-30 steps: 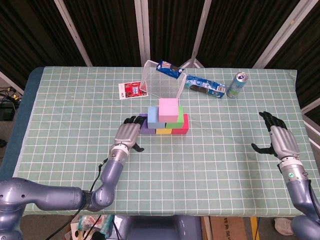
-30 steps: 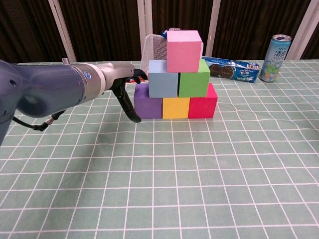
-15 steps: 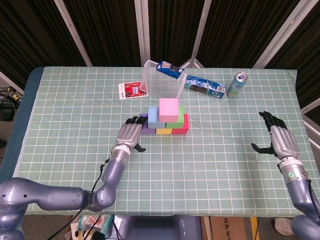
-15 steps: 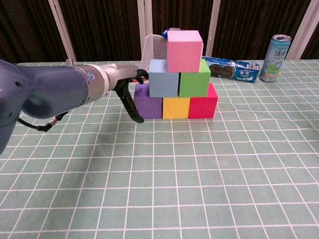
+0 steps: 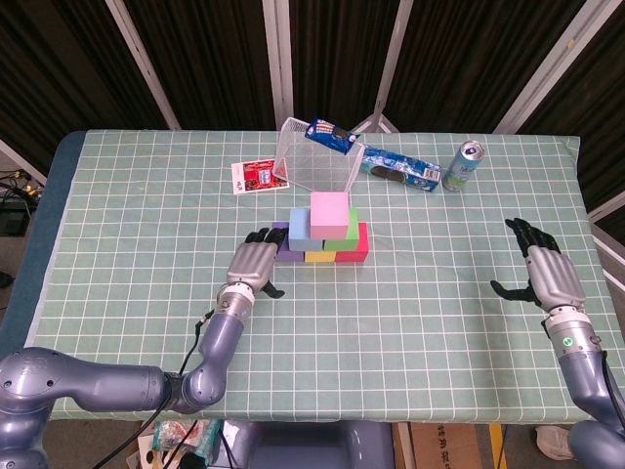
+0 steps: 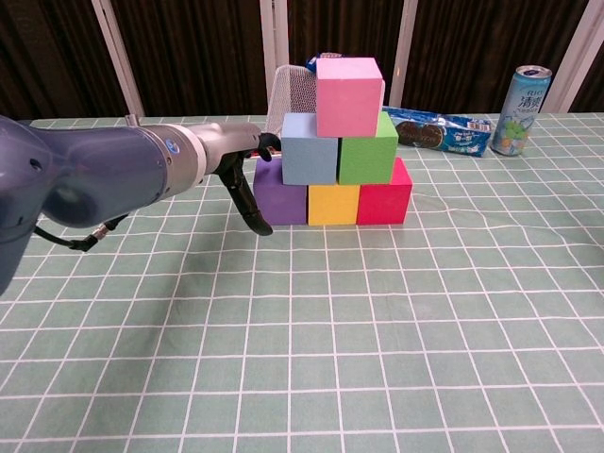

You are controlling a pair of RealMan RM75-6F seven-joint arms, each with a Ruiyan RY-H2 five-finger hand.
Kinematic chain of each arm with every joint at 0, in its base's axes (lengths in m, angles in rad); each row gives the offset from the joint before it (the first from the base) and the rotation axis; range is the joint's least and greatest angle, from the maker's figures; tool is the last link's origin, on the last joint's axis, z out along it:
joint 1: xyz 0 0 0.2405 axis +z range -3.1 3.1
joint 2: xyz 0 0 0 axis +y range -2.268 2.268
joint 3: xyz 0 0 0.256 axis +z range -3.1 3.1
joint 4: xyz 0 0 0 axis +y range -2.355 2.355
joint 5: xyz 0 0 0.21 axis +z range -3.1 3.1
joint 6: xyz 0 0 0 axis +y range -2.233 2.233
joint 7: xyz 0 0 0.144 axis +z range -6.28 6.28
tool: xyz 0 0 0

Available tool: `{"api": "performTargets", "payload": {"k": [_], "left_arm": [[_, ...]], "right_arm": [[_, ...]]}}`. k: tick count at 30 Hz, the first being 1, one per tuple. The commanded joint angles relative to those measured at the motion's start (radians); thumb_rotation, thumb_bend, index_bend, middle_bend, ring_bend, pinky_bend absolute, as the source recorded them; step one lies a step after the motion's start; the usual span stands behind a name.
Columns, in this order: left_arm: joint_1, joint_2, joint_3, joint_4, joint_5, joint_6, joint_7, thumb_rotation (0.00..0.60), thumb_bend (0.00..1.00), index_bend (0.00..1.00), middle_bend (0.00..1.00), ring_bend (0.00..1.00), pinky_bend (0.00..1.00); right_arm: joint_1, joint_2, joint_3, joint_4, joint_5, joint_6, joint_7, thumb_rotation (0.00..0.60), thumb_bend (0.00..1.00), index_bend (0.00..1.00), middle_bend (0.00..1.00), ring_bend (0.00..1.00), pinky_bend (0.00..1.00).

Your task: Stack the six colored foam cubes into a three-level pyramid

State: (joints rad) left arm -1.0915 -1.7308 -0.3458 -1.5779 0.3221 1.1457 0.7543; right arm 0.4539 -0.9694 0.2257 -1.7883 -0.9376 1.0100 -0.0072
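as all six cubes stand stacked, the pyramid (image 6: pixel 332 151) at centre frame looks complete: three below, two above, pink cube (image 6: pixel 348 83) on top. left hand (image 5: pixel 252 262) beside it and right hand (image 5: pixel 545 274) at the lower right hold nothing, fingers spread.

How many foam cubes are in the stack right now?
6. Bottom row: purple cube, yellow cube, red cube. Middle row: blue cube, green cube. Top: pink cube. None appear hidden.

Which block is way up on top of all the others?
The pink cube. It sits alone on the top level, resting on the blue cube and green cube; every other cube is lower.
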Motion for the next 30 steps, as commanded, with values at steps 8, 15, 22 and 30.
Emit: {"api": "performTargets", "payload": {"k": [8,15,22,30], "left_arm": [[-0.005,-0.005,-0.004,0.000,0.003,0.001,0.004,0.600,0.16,0.00,0.04,0.00,0.08],[-0.005,-0.004,-0.003,-0.001,0.002,0.004,0.006,0.600,0.16,0.00,0.04,0.00,0.08],[0.005,0.004,0.004,-0.003,0.001,0.007,0.005,0.600,0.16,0.00,0.04,0.00,0.08],[0.017,0.019,0.009,-0.009,0.008,0.010,0.000,0.600,0.16,0.00,0.04,0.00,0.08]], "right_arm": [[0.000,0.000,-0.001,-0.001,-0.001,0.000,-0.001,0.600,0.29,0.00,0.00,0.00,0.00],[0.000,0.001,-0.001,-0.003,0.001,-0.001,-0.003,0.600,0.29,0.00,0.00,0.00,0.00],[0.002,0.000,-0.003,-0.002,0.002,-0.003,-0.008,0.600,0.29,0.00,0.00,0.00,0.00],[0.003,-0.001,-0.004,-0.003,0.003,-0.003,-0.011,0.600,0.29,0.00,0.00,0.00,0.00]]}}
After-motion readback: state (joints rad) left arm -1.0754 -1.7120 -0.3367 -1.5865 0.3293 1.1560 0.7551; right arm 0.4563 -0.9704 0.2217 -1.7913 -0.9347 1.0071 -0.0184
